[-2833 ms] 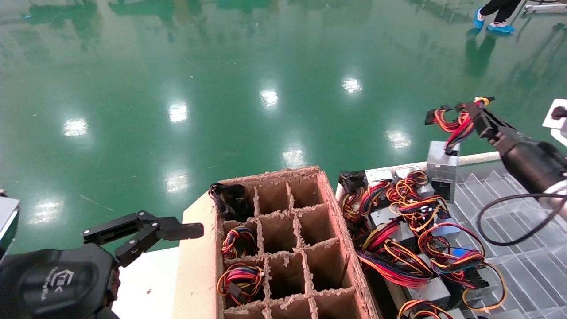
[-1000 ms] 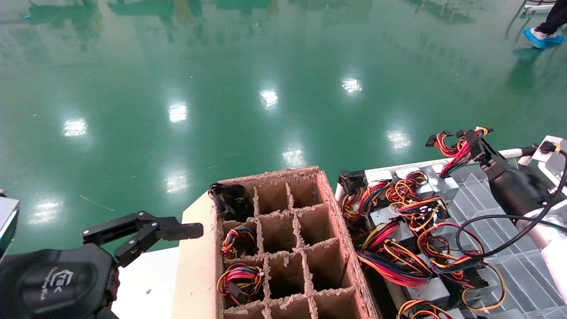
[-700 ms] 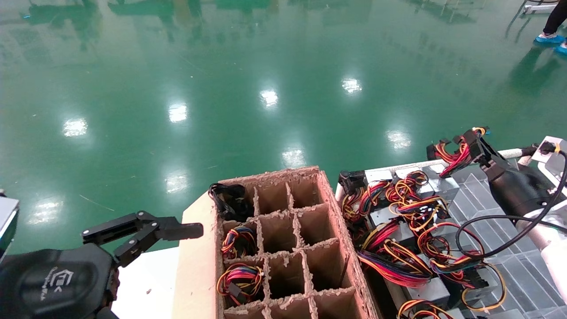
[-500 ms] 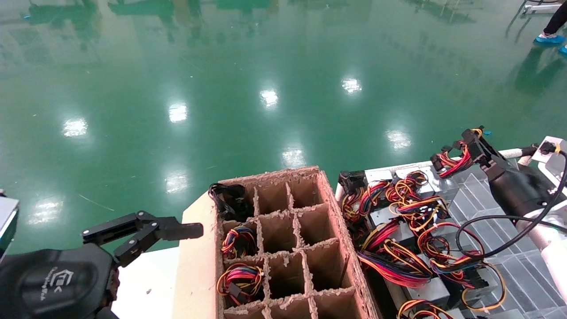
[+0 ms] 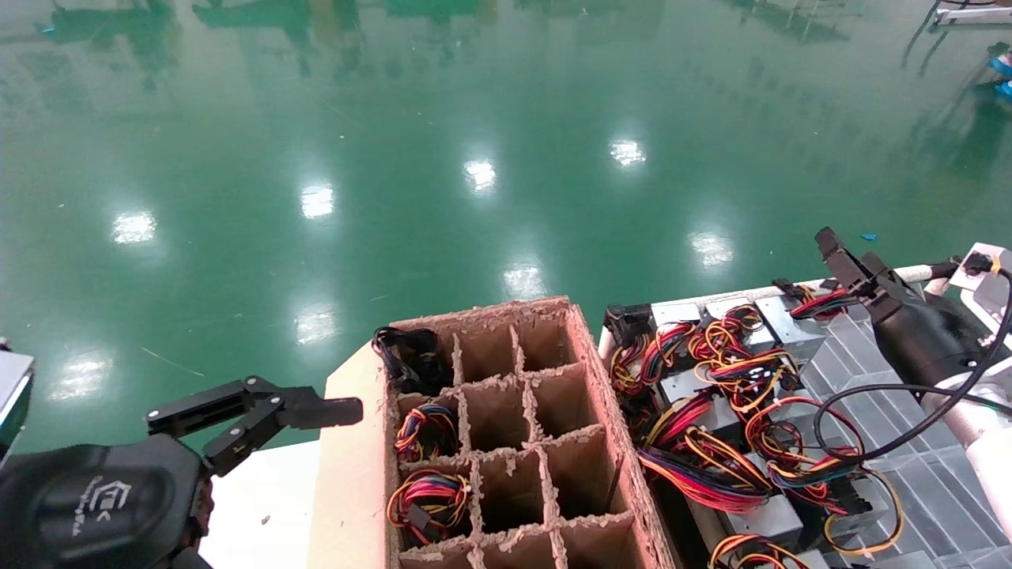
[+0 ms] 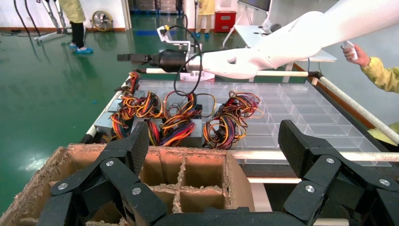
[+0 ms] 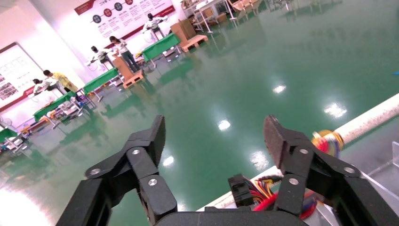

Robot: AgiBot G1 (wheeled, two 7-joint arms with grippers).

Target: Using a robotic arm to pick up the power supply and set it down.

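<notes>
The power supply [image 5: 791,325], a silver-grey box, lies at the far end of the clear tray [image 5: 909,395]. Its red, yellow and black wire bundle [image 5: 822,300] trails beside it. My right gripper [image 5: 840,254] hovers just above those wires, open and empty. In the right wrist view the right gripper [image 7: 214,136] shows green floor between its fingers, and the wire bundle [image 7: 270,188] with its black connector sits below them. My left gripper [image 5: 253,411] is parked open at the near left beside the cardboard box, and in its own view the left gripper [image 6: 214,146] holds nothing.
A brown cardboard divider box [image 5: 348,474] stands in the middle with wire bundles in some left cells. Several more power supplies with tangled wires [image 5: 711,411] fill the tray's left side. A black cable [image 5: 893,419] loops off my right arm. A person's yellow-sleeved arm [image 6: 379,73] is beyond the tray.
My right gripper came down with the power supply hanging by its wires, set it on the tray's far end, then opened and let the wires drop. The left arm stayed still.
</notes>
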